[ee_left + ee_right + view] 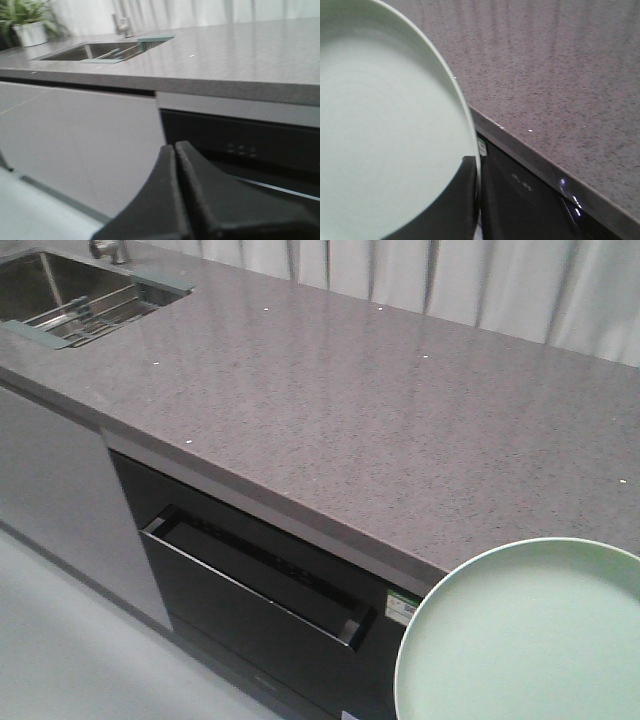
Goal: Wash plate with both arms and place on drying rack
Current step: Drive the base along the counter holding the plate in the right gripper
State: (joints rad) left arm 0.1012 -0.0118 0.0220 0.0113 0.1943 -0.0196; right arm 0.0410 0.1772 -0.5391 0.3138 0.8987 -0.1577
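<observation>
The right claw [476,170] pinches the plate [380,125] by its rim — speckled grey countertop [560,75] beyond, dark appliance front [520,200] below.

A long grey speckled countertop [380,410] is seen, backed by pale pleated curtains [480,280]. A steel sink [30,285] is set into its far left end, with a tap [110,250] behind it. Beneath the counter, a black built-in appliance [260,590] is fitted beside plain grey cabinet fronts [50,480]. A pale floor [70,650] is shown below. A potted plant [30,22] is placed beyond the sink.
</observation>
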